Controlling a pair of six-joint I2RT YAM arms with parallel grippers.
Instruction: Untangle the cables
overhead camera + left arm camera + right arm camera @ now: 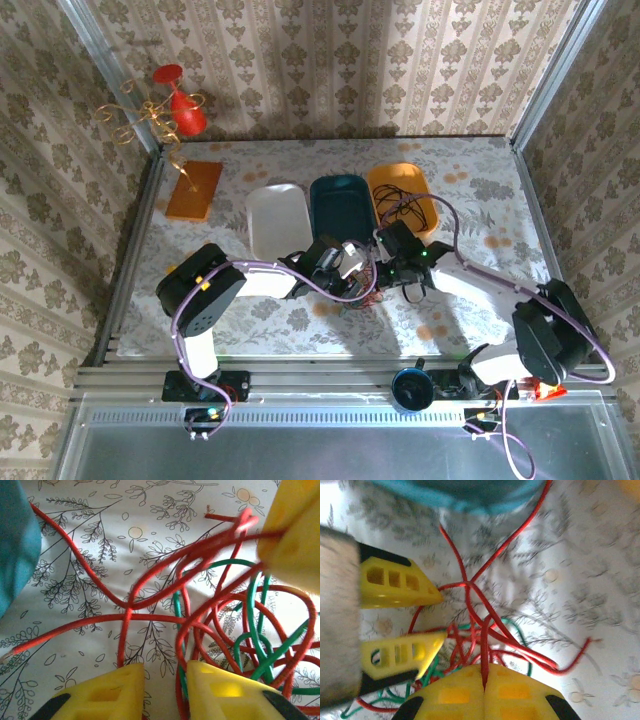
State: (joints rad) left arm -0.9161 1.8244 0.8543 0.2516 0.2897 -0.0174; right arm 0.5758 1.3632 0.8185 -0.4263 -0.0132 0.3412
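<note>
No writing, label, brand, number or sign can be read. The wallpaper (350, 60) and the worktop (480, 200) carry only floral patterns, and the yellow fingers (235, 690) are unmarked.

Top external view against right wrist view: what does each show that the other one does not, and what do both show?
Top external adds the white tray and the orange tray with a black cable inside. Right wrist adds close detail: the right gripper shut on a red cable, the left gripper open beside it. Both share the teal tray and the red-and-green tangle.
</note>
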